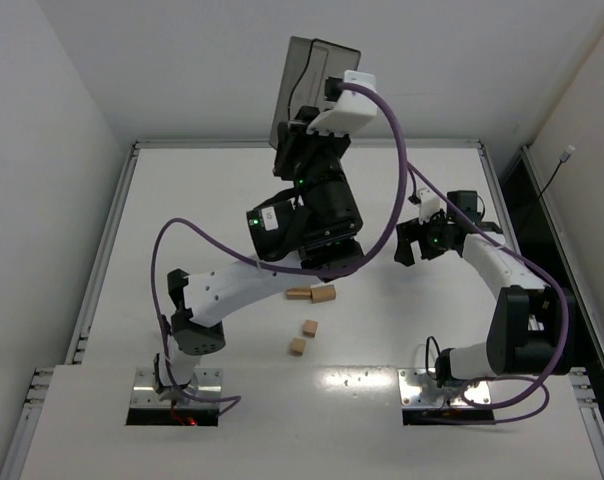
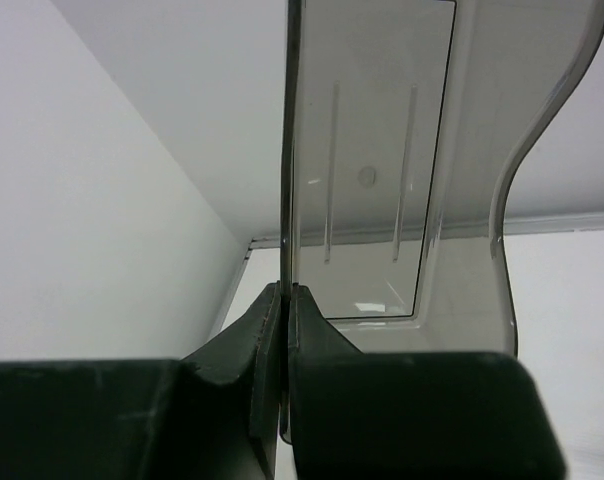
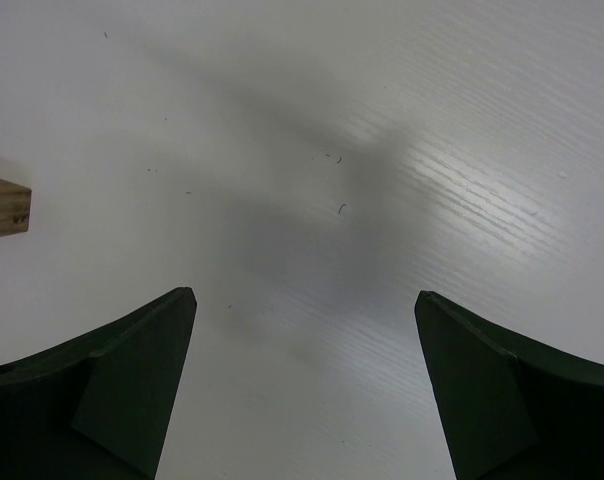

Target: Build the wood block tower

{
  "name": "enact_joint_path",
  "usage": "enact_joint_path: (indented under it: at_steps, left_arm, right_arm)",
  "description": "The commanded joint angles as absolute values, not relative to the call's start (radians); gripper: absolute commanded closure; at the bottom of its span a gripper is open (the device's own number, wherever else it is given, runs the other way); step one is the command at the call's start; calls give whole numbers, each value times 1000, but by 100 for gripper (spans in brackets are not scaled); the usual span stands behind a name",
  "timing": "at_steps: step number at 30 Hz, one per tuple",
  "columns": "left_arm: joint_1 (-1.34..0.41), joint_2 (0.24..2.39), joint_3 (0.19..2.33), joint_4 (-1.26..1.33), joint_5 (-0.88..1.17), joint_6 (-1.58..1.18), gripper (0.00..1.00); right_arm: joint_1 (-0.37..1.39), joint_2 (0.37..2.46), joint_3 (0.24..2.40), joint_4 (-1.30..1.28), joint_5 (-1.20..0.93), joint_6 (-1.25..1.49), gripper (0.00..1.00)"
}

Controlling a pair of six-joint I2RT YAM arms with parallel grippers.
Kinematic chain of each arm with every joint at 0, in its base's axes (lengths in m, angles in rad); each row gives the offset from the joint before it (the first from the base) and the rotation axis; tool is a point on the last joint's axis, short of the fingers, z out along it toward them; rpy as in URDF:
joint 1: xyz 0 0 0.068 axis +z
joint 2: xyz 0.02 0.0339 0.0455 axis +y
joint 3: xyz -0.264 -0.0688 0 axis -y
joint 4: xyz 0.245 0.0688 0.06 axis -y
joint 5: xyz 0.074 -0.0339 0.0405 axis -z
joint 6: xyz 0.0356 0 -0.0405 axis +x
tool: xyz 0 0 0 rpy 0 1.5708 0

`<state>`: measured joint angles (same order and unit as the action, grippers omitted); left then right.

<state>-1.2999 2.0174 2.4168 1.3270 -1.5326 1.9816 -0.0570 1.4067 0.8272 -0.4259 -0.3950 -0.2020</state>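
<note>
Several tan wood blocks lie loose on the white table under my raised left arm: two side by side, one below them and one nearer. None is stacked, and no tower shows. My left gripper is high above the table, shut on the edge of the grey translucent tray, which it holds tilted up; the tray also shows in the top view. My right gripper is open and empty just above the bare table, to the right of the blocks. One block shows at its view's left edge.
The table has raised rails along its left, back and right edges. White walls stand close on the left and behind. A purple cable loops from the left arm across the middle. The arm bases sit at the near edge.
</note>
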Motion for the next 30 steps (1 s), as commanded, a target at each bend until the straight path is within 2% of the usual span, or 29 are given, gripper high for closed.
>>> enact_joint_path:
  at_steps: [1, 5, 11, 12, 14, 15, 16, 17, 19, 20, 22, 30]
  left_arm:
    - [-1315, 1953, 2422, 1867, -1769, 2326, 100]
    - [-1315, 1950, 2454, 1847, -1734, 2235, 100]
    - [-1315, 1848, 2180, 1579, -1615, 2079, 100]
    - [-1315, 1809, 2124, 1375, -1600, 1977, 100]
    - [-1315, 1764, 2111, 1155, -1542, 1851, 100]
    - [-1315, 1729, 2134, 785, -1525, 1757, 100]
    - [-1315, 1729, 2242, 533, -1507, 1489, 100]
    - [-1315, 1729, 2302, 364, -1459, 1426, 100]
    - [-1315, 1753, 2294, 434, -1459, 1613, 100]
    - [-1315, 1753, 2281, 434, -1419, 1614, 100]
    - [-1315, 1744, 2351, 148, -1384, 1504, 100]
    - [-1315, 1734, 2388, -412, -1232, 892, 100]
  right_arm:
    - [-55, 1407, 865, -394, -419, -201, 12]
    - [-55, 1416, 865, -394, -419, -201, 12]
    - [-55, 1394, 845, -394, -410, -210, 12]
    - [-55, 1394, 845, -385, -410, -210, 12]
    - [-55, 1394, 834, -385, -410, -210, 12]
    - [-55, 1394, 834, -385, -410, -210, 12]
    - [-55, 1394, 834, -385, -410, -210, 12]
    - [-55, 1394, 834, -376, -410, -210, 12]
    - [-55, 1394, 834, -376, -420, -210, 12]
    - [-55, 1394, 834, -376, -429, -210, 12]
    - [-55, 1394, 834, -376, -430, -210, 12]
    - [-64, 1404, 834, -385, -439, -230, 12]
